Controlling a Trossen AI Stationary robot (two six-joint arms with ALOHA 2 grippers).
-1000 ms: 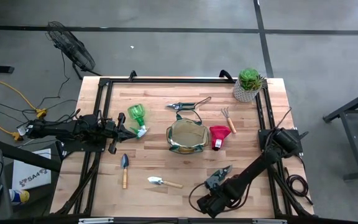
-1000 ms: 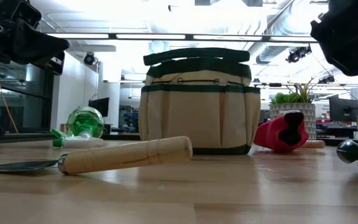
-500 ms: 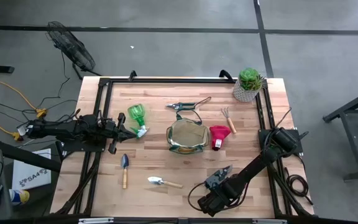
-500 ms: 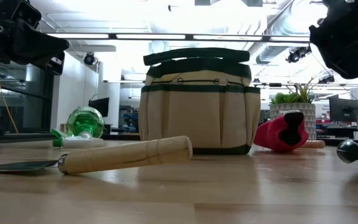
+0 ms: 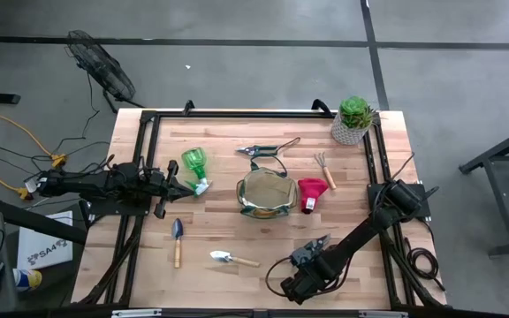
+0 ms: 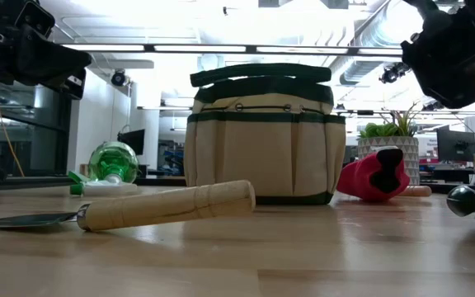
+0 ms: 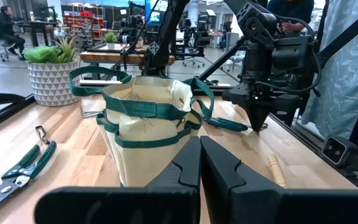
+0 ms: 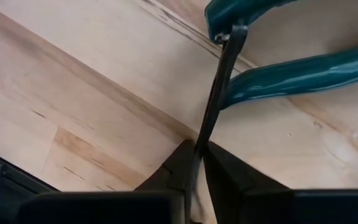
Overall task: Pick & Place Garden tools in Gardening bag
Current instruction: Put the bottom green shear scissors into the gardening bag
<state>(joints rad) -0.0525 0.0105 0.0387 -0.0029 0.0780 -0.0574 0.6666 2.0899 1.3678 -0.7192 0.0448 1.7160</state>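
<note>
Only the right wrist view shows the right tool (image 8: 194, 163) pinching the shears' (image 8: 278, 65) thin loop.

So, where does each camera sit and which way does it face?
High view: above the table, facing straight down; shows both arms, left gripper and right gripper.
Low view: at table height, facing the gardening bag level; arm parts at top.
Left wrist view: on left arm, facing the bag past its shut gripper.
Right wrist view: on right arm, facing the table; gripper pinches the wire clasp of the shears.
Shared: high, low, left wrist views show the bag.
</note>
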